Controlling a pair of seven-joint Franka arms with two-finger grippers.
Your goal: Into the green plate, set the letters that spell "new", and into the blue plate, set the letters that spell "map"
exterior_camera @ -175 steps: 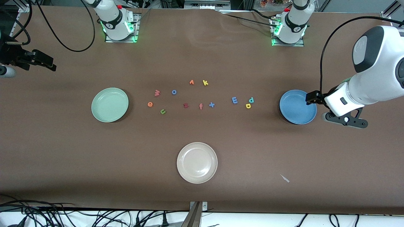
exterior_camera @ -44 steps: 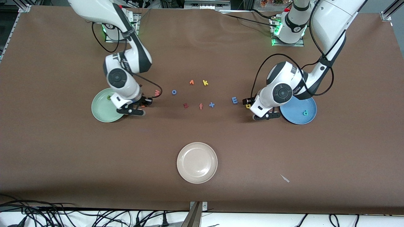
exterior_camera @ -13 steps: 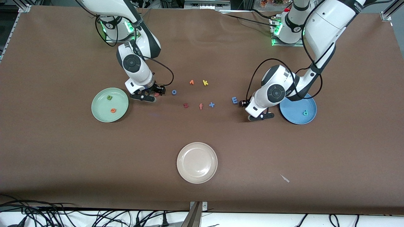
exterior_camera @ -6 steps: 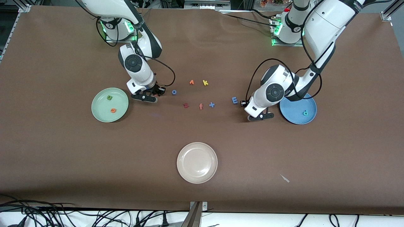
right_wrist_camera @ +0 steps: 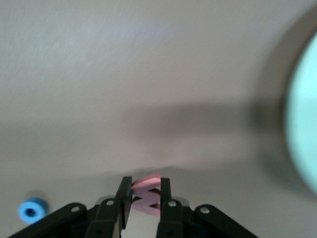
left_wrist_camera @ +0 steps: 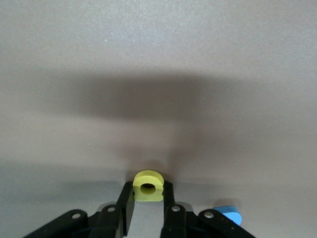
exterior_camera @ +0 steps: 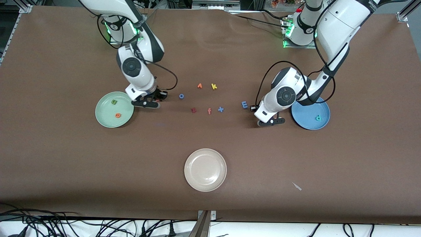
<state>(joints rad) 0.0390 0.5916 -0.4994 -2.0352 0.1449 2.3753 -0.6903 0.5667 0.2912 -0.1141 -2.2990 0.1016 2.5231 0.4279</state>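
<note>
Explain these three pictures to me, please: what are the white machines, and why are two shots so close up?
The white machines are two robot arms bolted at the table's top edge, seen from a high camera facing them. Each ends in a two-fingered claw. The close-ups come from cameras on the arms' wrists, looking past the claws.

The left claw is shut on a yellow "a", just above the table beside the blue "m". The right claw is shut on a pink "w", near the green plate.

That plate already holds a green "n" and an orange "e". The blue plate holds a teal "p". Spare letters lie mid-table, and a cream-white plate sits nearer the camera.
</note>
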